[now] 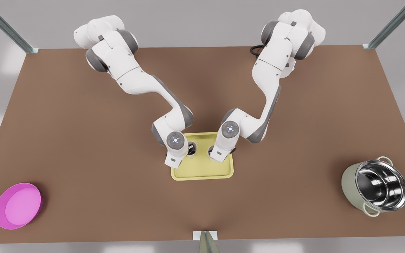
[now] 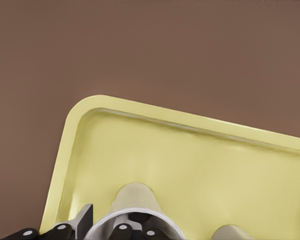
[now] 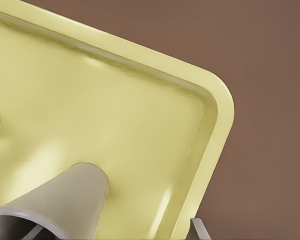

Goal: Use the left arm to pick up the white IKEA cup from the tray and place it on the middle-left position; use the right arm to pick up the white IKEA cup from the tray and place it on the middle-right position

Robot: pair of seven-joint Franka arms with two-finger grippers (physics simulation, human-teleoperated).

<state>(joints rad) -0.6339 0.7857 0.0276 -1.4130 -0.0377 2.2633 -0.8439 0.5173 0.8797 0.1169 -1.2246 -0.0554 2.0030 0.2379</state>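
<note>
Both white cups stand on the tray point(image 1: 202, 174) at lower centre. The left claw point(image 1: 189, 149) straddles the left cup's point(image 1: 192, 147) rim; the right claw point(image 1: 213, 153) meets the right cup point(image 1: 211, 151). Whether either claw has clenched cannot be told. Each should clamp its rim squarely, then lift straight up.

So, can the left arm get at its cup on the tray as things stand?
Probably yes: the left pincer is already down at the cup on the tray, one finger inside the rim, and nothing stands in the way.
</note>
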